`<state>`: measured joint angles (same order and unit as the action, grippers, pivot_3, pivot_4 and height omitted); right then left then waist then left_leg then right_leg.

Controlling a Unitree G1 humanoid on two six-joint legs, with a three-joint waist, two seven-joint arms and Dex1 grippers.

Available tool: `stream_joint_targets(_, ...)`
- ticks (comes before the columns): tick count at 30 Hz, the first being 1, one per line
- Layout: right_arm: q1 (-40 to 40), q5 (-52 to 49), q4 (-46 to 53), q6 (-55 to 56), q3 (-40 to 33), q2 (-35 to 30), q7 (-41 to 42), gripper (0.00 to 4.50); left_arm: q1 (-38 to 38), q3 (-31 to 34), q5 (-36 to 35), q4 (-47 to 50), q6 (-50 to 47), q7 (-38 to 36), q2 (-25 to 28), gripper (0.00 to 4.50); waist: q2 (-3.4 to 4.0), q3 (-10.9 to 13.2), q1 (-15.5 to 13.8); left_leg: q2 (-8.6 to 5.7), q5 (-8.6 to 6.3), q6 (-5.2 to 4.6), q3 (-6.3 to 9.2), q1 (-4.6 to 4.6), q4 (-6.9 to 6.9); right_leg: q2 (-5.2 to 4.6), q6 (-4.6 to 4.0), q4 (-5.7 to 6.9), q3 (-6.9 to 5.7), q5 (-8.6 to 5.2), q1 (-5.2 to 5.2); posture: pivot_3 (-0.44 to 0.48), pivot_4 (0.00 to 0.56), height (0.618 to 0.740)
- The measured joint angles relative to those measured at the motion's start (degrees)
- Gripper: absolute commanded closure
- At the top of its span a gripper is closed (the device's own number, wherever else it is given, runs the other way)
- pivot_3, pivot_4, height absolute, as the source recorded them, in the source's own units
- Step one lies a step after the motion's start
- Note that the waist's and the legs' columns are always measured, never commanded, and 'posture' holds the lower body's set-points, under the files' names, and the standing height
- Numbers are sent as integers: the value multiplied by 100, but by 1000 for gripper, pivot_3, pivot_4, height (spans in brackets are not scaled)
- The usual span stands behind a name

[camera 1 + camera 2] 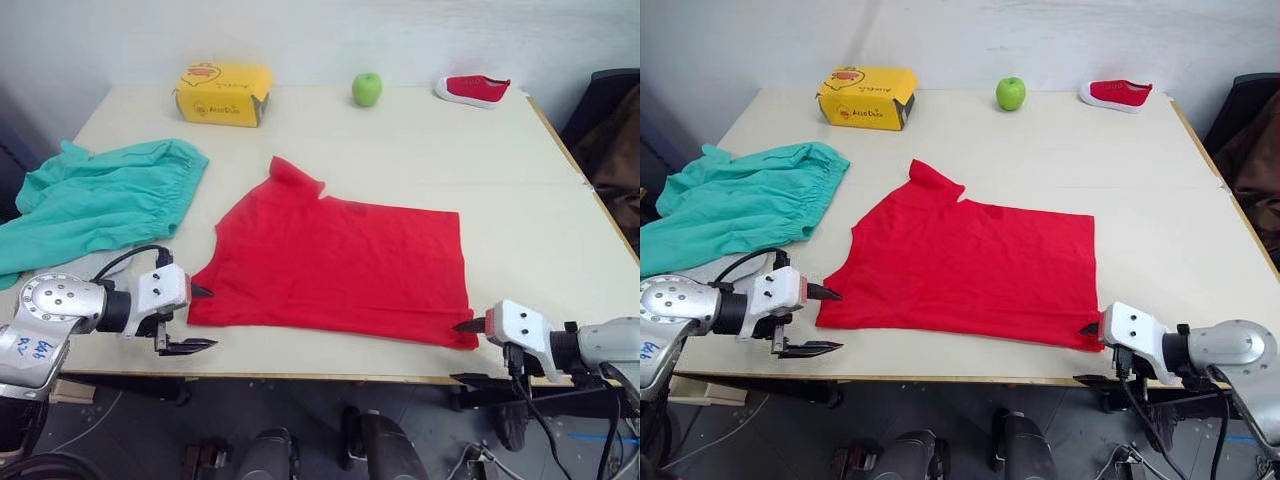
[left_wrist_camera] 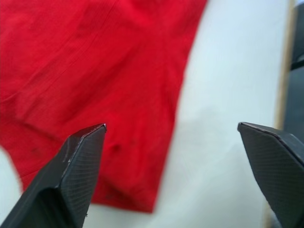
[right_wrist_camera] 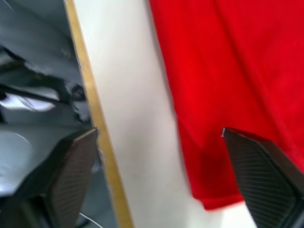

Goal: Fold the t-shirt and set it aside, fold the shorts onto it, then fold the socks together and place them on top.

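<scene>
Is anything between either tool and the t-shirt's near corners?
Nothing visible. The left tool and right tool, both open, flank the t-shirt's near corners.

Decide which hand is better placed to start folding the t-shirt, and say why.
Neither clearly: the left hand is open at the t-shirt's near left corner and the right hand open at its near right corner, so both suit.

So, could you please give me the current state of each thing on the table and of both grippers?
t-shirt: lying flat, folded once, not set aside.
shorts: unfolded, bunched at the table's left edge.
left gripper: open, at the shirt's near left corner.
right gripper: open, at the shirt's near right corner.
yellow box: closed.
apple: whole.
red shoe: upright.
</scene>
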<state>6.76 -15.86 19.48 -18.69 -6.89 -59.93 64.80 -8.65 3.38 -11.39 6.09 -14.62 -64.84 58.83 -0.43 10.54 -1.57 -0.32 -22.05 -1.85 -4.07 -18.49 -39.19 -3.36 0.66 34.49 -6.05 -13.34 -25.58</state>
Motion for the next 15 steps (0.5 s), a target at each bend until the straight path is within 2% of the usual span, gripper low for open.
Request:
stream_joint_targets(3,-28,181,-284,126,35,173,-186,419,-188,-148,277,-461,241,228,-187,0,0,0,2,0,2,1,0,-2,2,1,0,1,-1,0,-1,0,150,740)
stream_joint_targets(6,-149,237,-496,371,124,205,-174,1008,-253,-218,304,-593,338,246,-255,0,0,0,22,0,12,20,-2,-1,2,0,1,-1,0,0,-1,0,150,740)
stream_joint_targets(8,-205,251,-628,522,187,228,-170,1680,-265,-239,342,-630,418,243,-261,0,-2,-1,20,0,11,17,-2,4,2,-1,2,-4,0,1,7,0,150,740)
stream_joint_targets(11,-248,283,-733,663,237,242,-174,2656,-275,-290,389,-695,620,220,-271,637,-3,-2,17,0,1,-5,-4,13,2,-2,2,-2,4,2,14,0,150,740)
stream_joint_targets(15,-318,386,-859,863,300,242,-185,3958,-270,-364,389,-735,733,122,-319,1904,-3,-4,8,0,3,-6,-4,18,1,-2,1,3,4,3,18,0,150,740)
